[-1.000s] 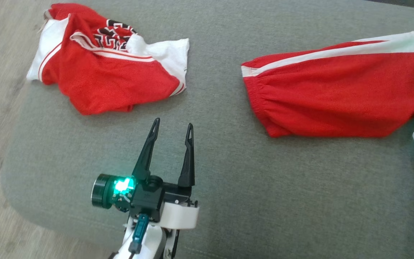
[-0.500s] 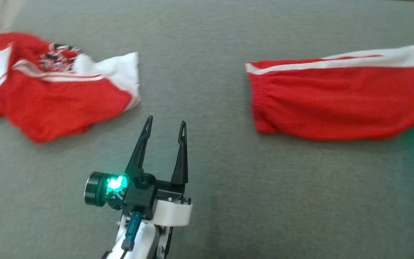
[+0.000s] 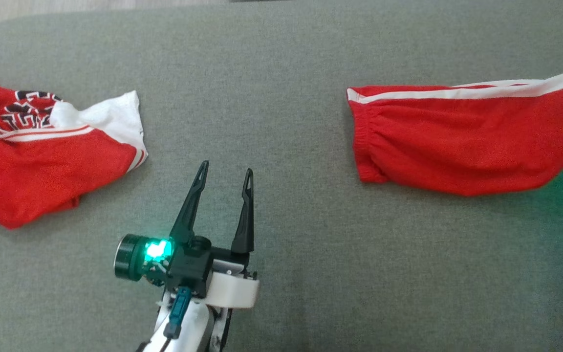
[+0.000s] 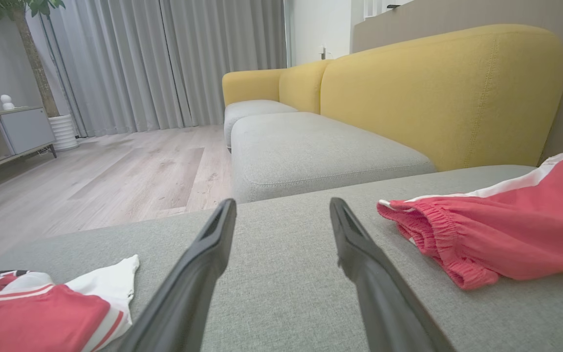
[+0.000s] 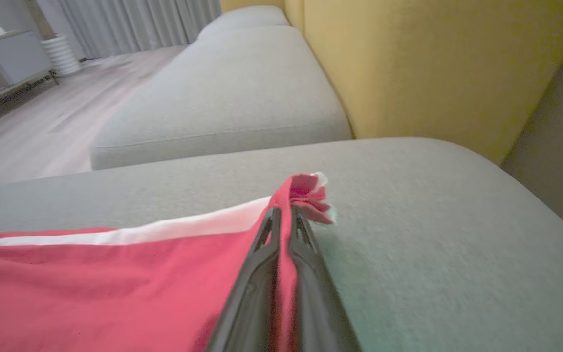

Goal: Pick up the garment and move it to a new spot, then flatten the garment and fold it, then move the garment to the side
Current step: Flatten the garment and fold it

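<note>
My right tool (image 5: 285, 215) is clenched on one end of the red shorts (image 3: 457, 142), which lie on the grey cushion (image 3: 286, 73) at the frame's right, long axis left-to-right; my left tool (image 3: 227, 167), spread and empty at lower centre, is nearer their elastic waistband (image 3: 365, 142).

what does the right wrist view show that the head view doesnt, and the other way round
Right wrist view: the right pincer shut on a bunched corner of the red shorts, with a yellow sofa back behind. Head view: the left pincer open over the grey cushion, and a crumpled red-and-white jersey to its left. Shared: the shorts with their white stripe, lying on that cushion.
</note>
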Tool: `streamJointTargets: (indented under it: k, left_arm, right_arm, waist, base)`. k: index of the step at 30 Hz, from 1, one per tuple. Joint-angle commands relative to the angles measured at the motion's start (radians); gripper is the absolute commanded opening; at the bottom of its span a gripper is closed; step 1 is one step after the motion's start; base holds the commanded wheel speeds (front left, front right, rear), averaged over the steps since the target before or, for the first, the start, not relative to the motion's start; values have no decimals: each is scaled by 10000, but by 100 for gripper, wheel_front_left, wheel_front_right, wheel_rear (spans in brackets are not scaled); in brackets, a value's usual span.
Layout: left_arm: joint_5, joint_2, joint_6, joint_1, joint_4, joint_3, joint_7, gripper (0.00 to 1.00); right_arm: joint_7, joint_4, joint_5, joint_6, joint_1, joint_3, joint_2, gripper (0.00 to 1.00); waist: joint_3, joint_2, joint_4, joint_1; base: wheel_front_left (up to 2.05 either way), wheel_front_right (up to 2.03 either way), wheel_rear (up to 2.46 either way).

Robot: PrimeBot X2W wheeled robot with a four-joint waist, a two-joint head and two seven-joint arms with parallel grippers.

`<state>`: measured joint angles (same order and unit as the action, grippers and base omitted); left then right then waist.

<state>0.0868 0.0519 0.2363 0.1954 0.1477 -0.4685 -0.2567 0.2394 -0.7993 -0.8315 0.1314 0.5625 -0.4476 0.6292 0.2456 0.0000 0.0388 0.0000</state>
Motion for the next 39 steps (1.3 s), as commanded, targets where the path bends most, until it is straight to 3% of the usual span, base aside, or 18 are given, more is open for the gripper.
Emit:
streamJointTargets:
  k: [1, 8, 14, 18, 19, 20, 24, 28, 35, 39]
  left_arm:
    - [-68, -4, -53, -19, -226, 362, -51, 100]
    - [-87, -5, -139, -268, -140, 443, -51, 100]
    - [-70, -7, -243, -513, -95, 475, -51, 100]
    - [-25, -9, -214, -690, -140, 518, -51, 100]
    - [-7, -10, -210, -739, -150, 531, -51, 100]
    - [9, -10, -217, -782, -154, 527, -51, 100]
    - [67, -12, -229, -928, -190, 495, -51, 100]
    - [91, -14, -198, -1081, -576, 509, -51, 100]
    - [198, -15, -7, -1595, -996, 836, -51, 100]
    - [222, -15, 99, -2107, -1279, 1162, -51, 100]
  right_arm:
    - [146, 576, 284, -7, 81, -56, 100, 0]
    - [93, 2510, 1516, -7, -65, 68, -642, 0]
    - [-915, 4192, 2722, -7, -593, -440, -1788, 0]
    - [-1563, 4691, 3053, -7, -1230, -995, -2513, 0]
    - [-1641, 4680, 3168, -7, -1380, -1059, -2678, 19]
    - [-1623, 4656, 3267, -7, -1526, -1088, -2853, 100]
    - [-710, 4694, 3321, -7, -2103, -607, -3499, 100]
    - [78, 5083, 3446, -7, -2685, 380, -3574, 100]
    - [219, 6983, 4348, -7, -4300, 2831, -3859, 100]
    - [221, 7403, 5332, -7, -5459, 3512, -4118, 100]
  waist:
    - [-175, 0, -5, 0]
    - [-666, 0, 201, 0]
    - [-984, 0, 579, 0]
    - [-1083, 0, 786, 0]
    - [-1093, 0, 824, 0]
    - [-1100, 0, 871, 0]
    - [-1189, 0, 1004, 0]
    - [-1307, 0, 1027, 0]
    - [-1686, 0, 714, 0]
    - [-2046, 0, 519, 0]
  base:
    - [0, 0, 0]
    - [0, 0, 0]
    - [0, 0, 0]
    - [0, 0, 0]
    - [0, 0, 0]
    - [0, 0, 0]
    - [0, 0, 0]
    - [0, 0, 0]
    - [0, 0, 0]
    - [0, 0, 0]
